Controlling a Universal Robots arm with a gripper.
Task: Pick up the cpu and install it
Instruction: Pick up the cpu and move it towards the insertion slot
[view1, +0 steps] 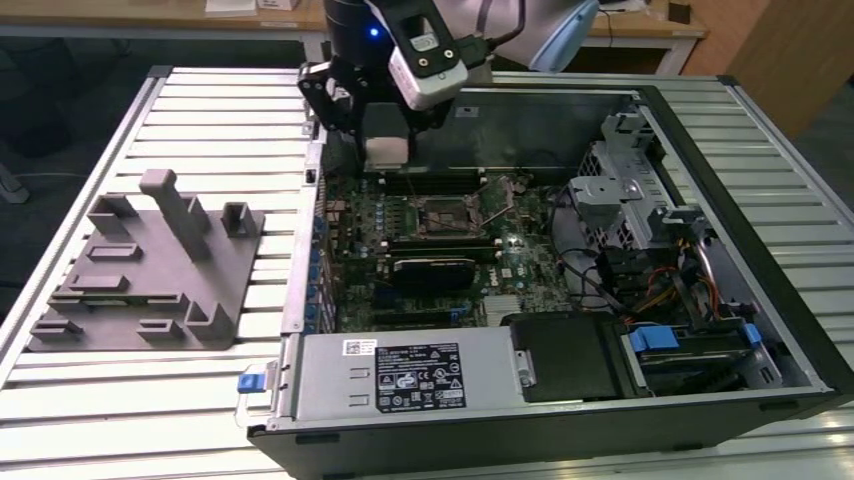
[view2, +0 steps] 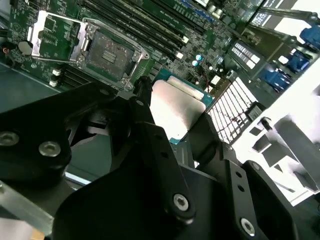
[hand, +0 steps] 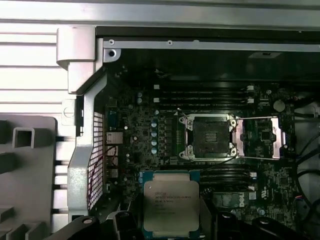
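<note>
First wrist view: cpu (hand: 171, 205) in gripper (hand: 171, 224), near open socket (hand: 207, 136)

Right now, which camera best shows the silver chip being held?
The first wrist view: the cpu faces the camera, metal top and green rim plain. The second wrist view shows it slanted, partly behind the gripper. In the exterior view it is a pale patch.

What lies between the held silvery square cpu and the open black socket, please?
In the first wrist view, long black memory slots run between the cpu and the socket.
</note>
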